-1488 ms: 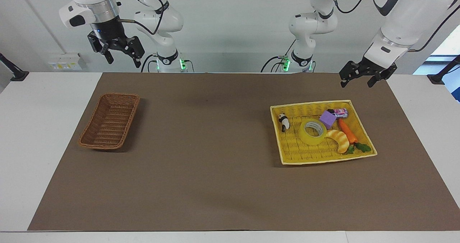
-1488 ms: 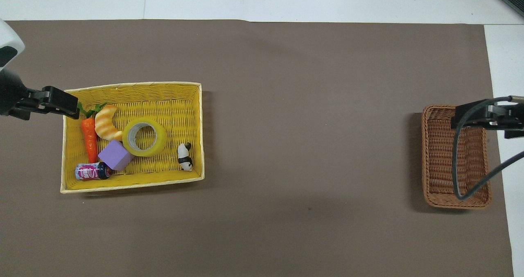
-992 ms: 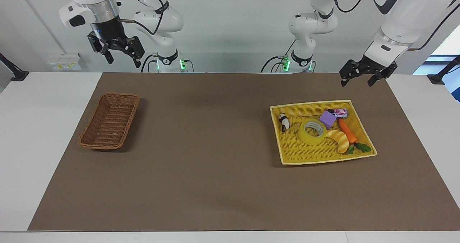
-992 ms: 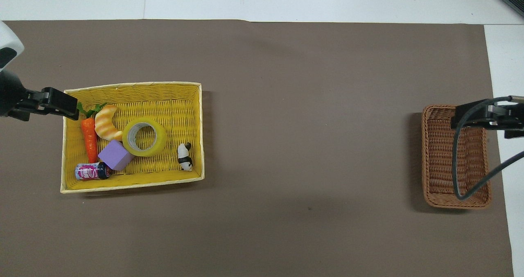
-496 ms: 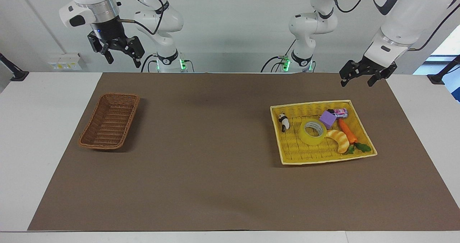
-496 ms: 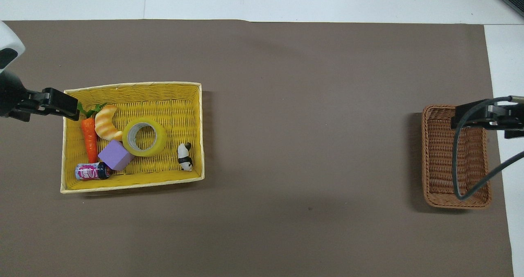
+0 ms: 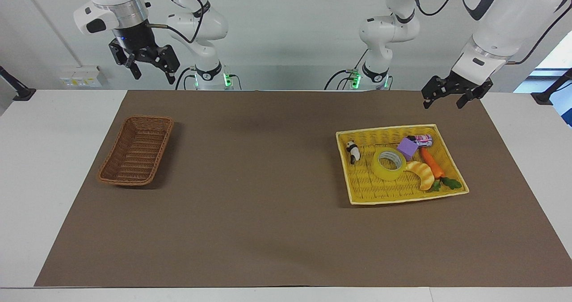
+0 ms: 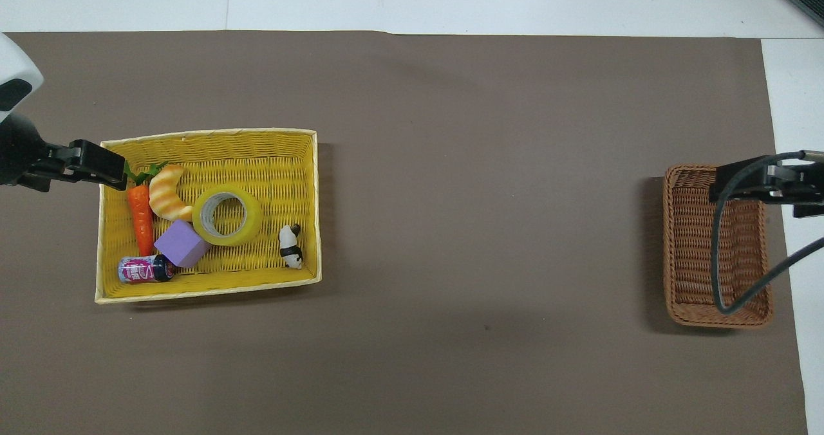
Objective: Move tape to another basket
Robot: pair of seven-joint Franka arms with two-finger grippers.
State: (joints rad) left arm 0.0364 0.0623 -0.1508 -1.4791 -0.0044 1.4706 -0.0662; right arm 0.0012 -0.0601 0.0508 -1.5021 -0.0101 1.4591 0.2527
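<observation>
The tape (image 7: 389, 164) is a yellow roll that lies flat in the middle of the yellow woven tray (image 7: 402, 200), also in the overhead view (image 8: 226, 215). The dark brown wicker basket (image 7: 149, 118) stands empty toward the right arm's end of the table, also seen from above (image 8: 673, 242). My left gripper (image 7: 443, 102) is open and empty, raised over the mat by the tray's edge (image 8: 106, 171). My right gripper (image 7: 153, 75) is open and empty, raised high over the brown basket's end (image 8: 740, 187).
The tray (image 8: 206, 132) also holds a carrot (image 8: 140, 219), a striped croissant toy (image 8: 166, 194), a purple block (image 8: 181, 244), a small can (image 8: 138, 270) and a panda figure (image 8: 291, 247), all close around the tape. A brown mat (image 7: 250, 181) covers the table.
My left gripper has shifted very slightly. Nothing else has moved.
</observation>
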